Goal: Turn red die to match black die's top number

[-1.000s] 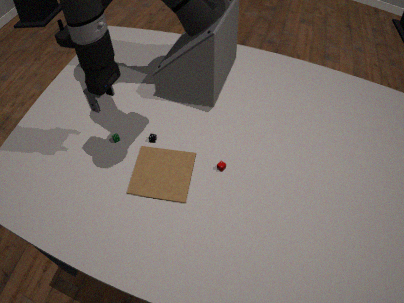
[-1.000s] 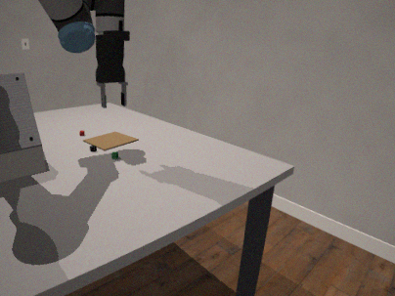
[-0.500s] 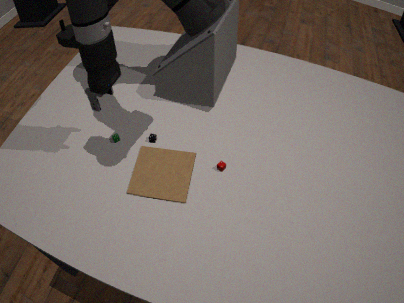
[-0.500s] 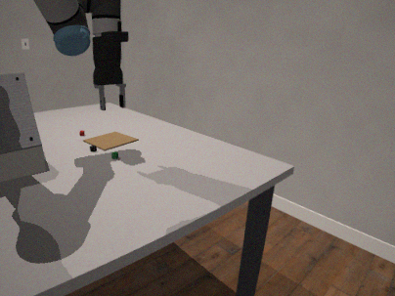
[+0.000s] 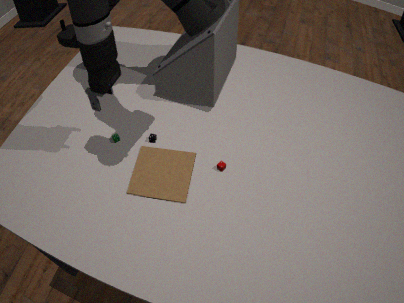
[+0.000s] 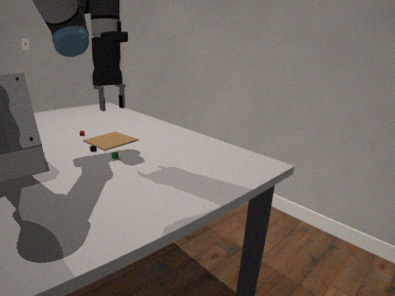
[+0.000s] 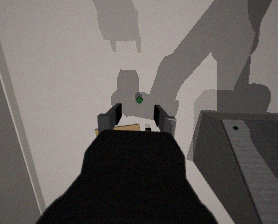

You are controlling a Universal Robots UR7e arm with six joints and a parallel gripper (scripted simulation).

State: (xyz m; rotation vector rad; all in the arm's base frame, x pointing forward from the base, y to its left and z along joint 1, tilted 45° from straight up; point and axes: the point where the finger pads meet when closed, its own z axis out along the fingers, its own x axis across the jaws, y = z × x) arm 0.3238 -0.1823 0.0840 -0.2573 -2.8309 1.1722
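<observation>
From where I watch, my tool (image 5: pixel 103 100) (image 6: pixel 111 105) (image 7: pixel 137 110) hangs above the desk (image 5: pixel 300 179) (image 6: pixel 161 141) (image 7: pixel 60 80), pointing down, its fingers spread apart with nothing between them. Nearest below I have the green die (image 5: pixel 116 138) (image 6: pixel 114 155) (image 7: pixel 139 100), then the black die (image 5: pixel 152 138) (image 6: pixel 93 148) (image 7: pixel 148 130) near a corner of the tan mat (image 5: pixel 162 174) (image 6: pixel 111 141) (image 7: pixel 126 128). Well apart from my tool, beyond the black die, the red die (image 5: pixel 221 166) (image 6: pixel 82 133) sits on the desk beside the mat, off it. I can't read its top number.

The top view looked steeply down across the tabletop (image 5: pixel 280 219) (image 6: pixel 196 175) (image 7: pixel 60 90) from above; the exterior view looked lower, across a corner; the wrist view looked close past the gripper (image 5: pixel 103 100) (image 6: pixel 112 105) (image 7: pixel 138 114). All shared the mat (image 5: pixel 162 174) (image 6: pixel 111 140) (image 7: pixel 127 128).
</observation>
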